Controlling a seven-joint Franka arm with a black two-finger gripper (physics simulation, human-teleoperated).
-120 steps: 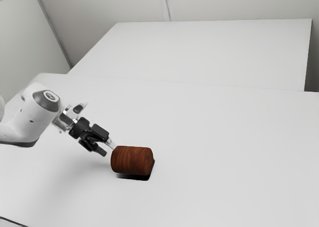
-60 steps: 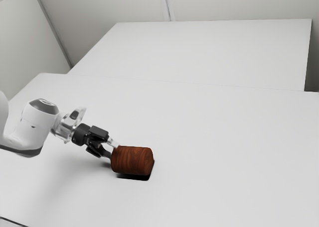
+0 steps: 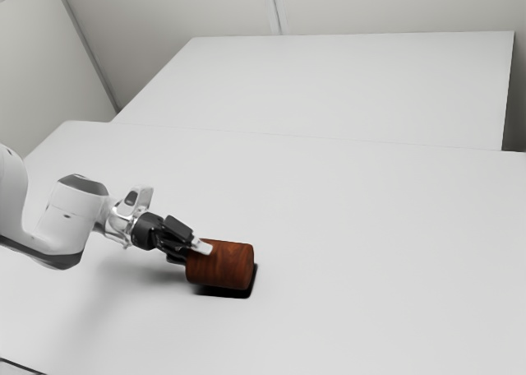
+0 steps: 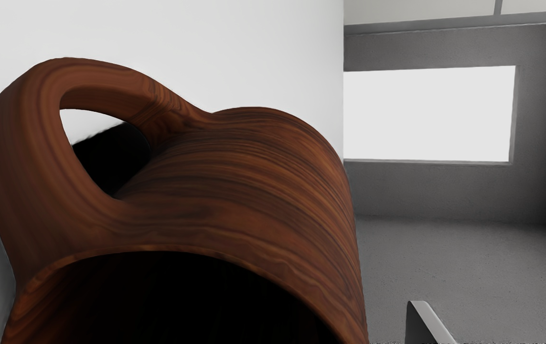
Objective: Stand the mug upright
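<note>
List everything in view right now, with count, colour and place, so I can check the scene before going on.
mug: 1, brown wood grain, on its side on the table, open end toward the gripper
mug handle: 1, same brown, on the mug's side
table: 1, white, under the mug
farther flat surface: 1, white, beyond the table in the exterior view
walls: at least two, pale grey, around the exterior view's far side and left
bright panel: 1, white, in a dark grey surround beyond the mug
thin line, perhaps a cable: 1, dark, exterior view's lower left corner
arm: 1, white and grey, from the exterior view's left
gripper: 1, mostly black, at the mug's open end
</note>
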